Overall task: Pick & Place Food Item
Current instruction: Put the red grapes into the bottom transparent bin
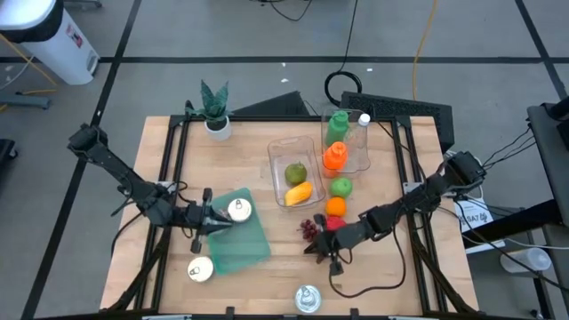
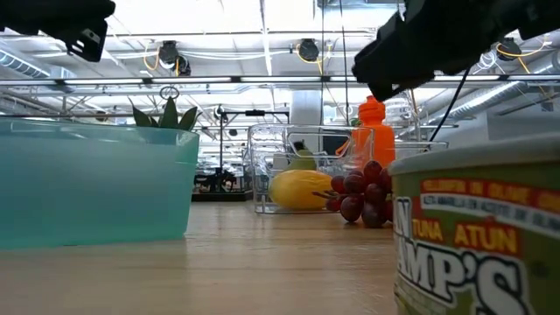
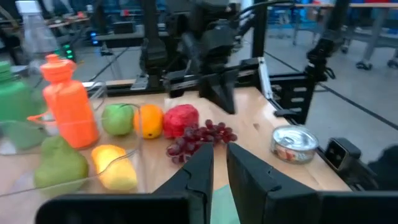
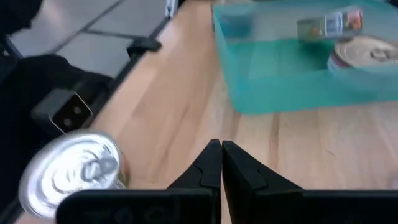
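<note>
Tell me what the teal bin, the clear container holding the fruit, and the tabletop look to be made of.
Teal bin: translucent plastic, smooth; light passes through its wall in the low view. Clear container: transparent hard plastic, probably acrylic; the fruit shows through it. Tabletop: light wood, likely butcher block; plank seams and grain show, with a matte finish.

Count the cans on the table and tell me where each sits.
4. Two cans lie in the teal bin; one stands just outside the bin's front-left corner; one sits at the table's front edge, near the middle. None appear hidden.
</note>
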